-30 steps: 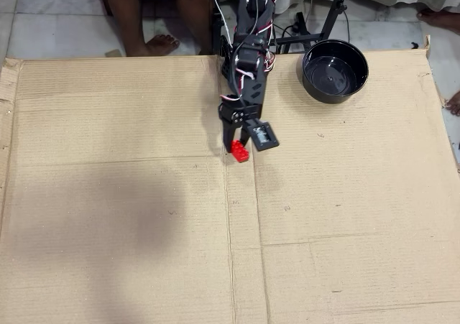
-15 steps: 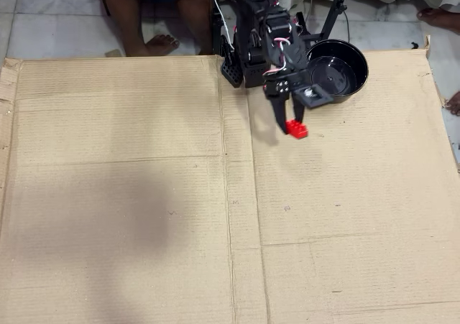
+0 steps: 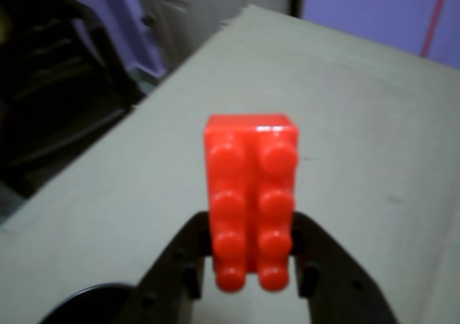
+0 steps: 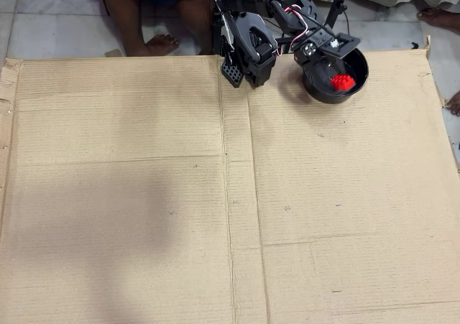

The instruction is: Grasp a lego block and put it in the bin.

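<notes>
The red lego block [image 3: 251, 195] stands studs toward the camera in the wrist view, pinched at its lower end by my gripper [image 3: 251, 230], which is shut on it. In the overhead view the gripper [image 4: 338, 76] hangs over the black bin [image 4: 325, 96] at the back right of the cardboard, and the lego block [image 4: 342, 82] shows red above the bin's inside. Whether the block touches the bin's floor I cannot tell. A curved piece of the bin's rim [image 3: 83, 302] shows at the bottom left of the wrist view.
A large brown cardboard sheet [image 4: 144, 216] covers the work area, with a seam down its middle. A person's legs and foot [image 4: 159, 44] stand just behind its back edge. A black stand leg [image 4: 334, 11] rises behind the bin. Another foot [image 4: 454, 103] is at the right edge.
The arm has swung from the cardboard's centre up and to the right, carrying the lego block off the cardboard to above the bin.
</notes>
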